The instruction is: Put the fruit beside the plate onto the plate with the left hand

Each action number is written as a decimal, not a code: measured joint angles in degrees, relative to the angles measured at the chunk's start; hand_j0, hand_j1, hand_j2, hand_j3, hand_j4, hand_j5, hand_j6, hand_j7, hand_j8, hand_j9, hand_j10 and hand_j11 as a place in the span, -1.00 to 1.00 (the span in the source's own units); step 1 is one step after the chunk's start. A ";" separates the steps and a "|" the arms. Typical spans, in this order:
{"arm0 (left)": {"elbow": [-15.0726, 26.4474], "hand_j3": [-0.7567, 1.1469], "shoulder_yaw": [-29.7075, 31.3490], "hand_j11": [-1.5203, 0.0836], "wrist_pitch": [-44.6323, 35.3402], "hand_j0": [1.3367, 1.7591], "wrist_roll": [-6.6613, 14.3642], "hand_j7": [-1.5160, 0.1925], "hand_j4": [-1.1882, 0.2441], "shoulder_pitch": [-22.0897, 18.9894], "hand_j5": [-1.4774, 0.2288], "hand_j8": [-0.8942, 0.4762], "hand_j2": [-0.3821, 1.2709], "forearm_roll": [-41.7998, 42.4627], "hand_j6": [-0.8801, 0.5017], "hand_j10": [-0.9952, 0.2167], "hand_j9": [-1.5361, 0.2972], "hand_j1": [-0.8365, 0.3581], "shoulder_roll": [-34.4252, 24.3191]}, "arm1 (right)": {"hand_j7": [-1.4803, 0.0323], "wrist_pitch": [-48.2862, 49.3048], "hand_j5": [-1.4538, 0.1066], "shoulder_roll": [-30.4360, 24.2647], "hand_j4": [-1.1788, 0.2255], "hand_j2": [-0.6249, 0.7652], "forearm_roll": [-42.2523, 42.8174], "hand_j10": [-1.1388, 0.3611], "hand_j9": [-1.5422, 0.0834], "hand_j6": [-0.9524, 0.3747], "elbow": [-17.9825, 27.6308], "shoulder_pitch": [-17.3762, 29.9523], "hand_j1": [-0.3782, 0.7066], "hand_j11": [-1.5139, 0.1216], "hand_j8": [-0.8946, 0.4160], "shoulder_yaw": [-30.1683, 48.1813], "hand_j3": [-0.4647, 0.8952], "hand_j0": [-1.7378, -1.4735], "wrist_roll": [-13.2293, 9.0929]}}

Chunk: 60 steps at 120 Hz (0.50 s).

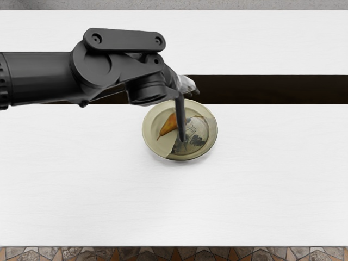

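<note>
A shallow olive-green glass plate (205, 120) sits on the white table, just in front of a dark slot. An orange, crescent-shaped fruit (168, 126) lies inside the plate on its left half. My left arm comes in from the left edge, and its hand (182, 103) hovers over the plate's back rim. The hand is open: one dark finger (180, 124) points straight down into the plate just right of the fruit, and the other fingers stay up near the slot. The fruit is not enclosed by the fingers. The right arm is out of view.
A dark rectangular slot (272, 89) runs across the table behind the plate, from the hand to the right edge. White tabletop (174, 201) stretches in front of and beside the plate. A tiled floor shows below the table's front edge.
</note>
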State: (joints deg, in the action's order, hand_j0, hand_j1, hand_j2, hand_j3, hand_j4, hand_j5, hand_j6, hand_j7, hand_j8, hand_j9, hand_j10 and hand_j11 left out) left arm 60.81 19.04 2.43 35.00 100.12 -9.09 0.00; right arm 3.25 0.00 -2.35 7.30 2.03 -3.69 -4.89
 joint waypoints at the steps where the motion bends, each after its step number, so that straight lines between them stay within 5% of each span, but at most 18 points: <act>1: 0.01 -0.20 -0.19 0.85 0.34 0.52 0.00 0.73 0.62 0.00 0.69 0.26 -0.51 0.10 0.25 0.60 0.64 0.94 0.00 | 0.92 0.00 0.82 0.00 0.64 -0.11 0.01 0.49 0.86 0.40 0.00 0.00 -0.89 0.81 0.33 0.00 -0.32 -0.40 0.00; 30: 0.11 -0.20 -4.74 0.88 13.09 0.52 0.00 0.76 0.65 -1.47 0.72 0.29 -0.53 7.40 0.27 0.63 0.66 0.97 -8.16 | 0.92 0.00 0.82 0.00 0.64 -0.11 -0.01 0.49 0.86 0.40 0.00 0.00 -0.89 0.81 0.33 0.00 -0.32 -0.40 0.00; 60: -0.04 -0.20 -10.25 0.89 27.36 0.52 -0.30 0.77 0.66 -7.21 0.73 0.30 -0.54 16.89 0.27 0.64 0.67 0.98 -18.73 | 0.92 0.00 0.82 0.00 0.64 -0.11 0.00 0.49 0.86 0.40 0.00 0.00 -0.89 0.81 0.33 0.00 -0.32 -0.40 -0.02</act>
State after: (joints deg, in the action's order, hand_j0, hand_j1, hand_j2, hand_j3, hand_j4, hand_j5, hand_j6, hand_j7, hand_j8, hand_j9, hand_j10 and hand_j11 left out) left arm 60.78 8.79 29.78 34.70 92.91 7.79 -18.73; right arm 3.25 0.00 -2.36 7.30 2.02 -3.69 -4.90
